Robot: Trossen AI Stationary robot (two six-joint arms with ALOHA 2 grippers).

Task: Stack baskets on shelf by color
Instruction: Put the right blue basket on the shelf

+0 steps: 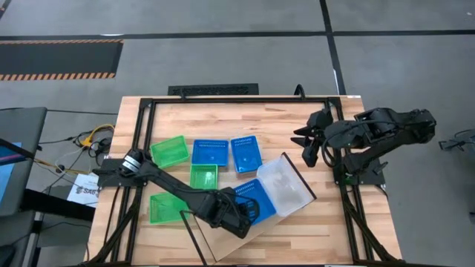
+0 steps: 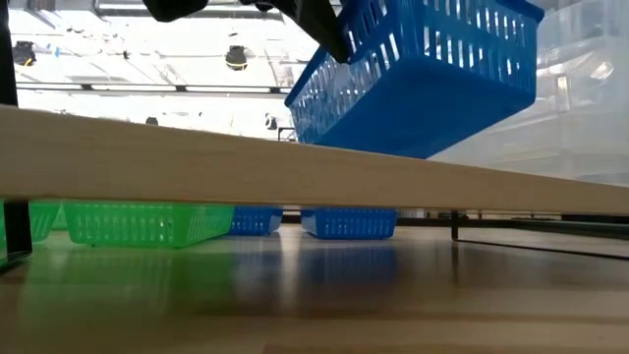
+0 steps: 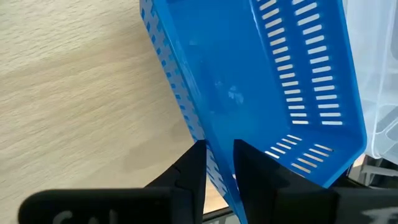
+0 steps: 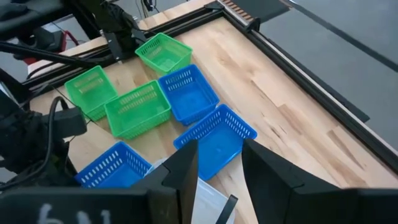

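The left gripper (image 1: 249, 215) sits over the shelf (image 1: 226, 248) near the table's front edge, its fingers (image 3: 193, 171) straddling one wall of a blue basket (image 1: 254, 197); whether they pinch that wall or have slackened, I cannot tell. The basket hangs tilted above the plank, one end low, close beside the clear basket (image 1: 286, 184) already lying on the shelf's right end. That tilt looks like a one-wall hold: the far end droops while the arm holds it still above the shelf.

The right gripper (image 1: 310, 141) waits near the table's back right corner, fingers parted and empty.

Two more blue baskets (image 1: 210, 151) lie side by side mid-table behind the shelf, with green baskets (image 1: 169, 150) to their left, toward the left edge, none stacked yet.
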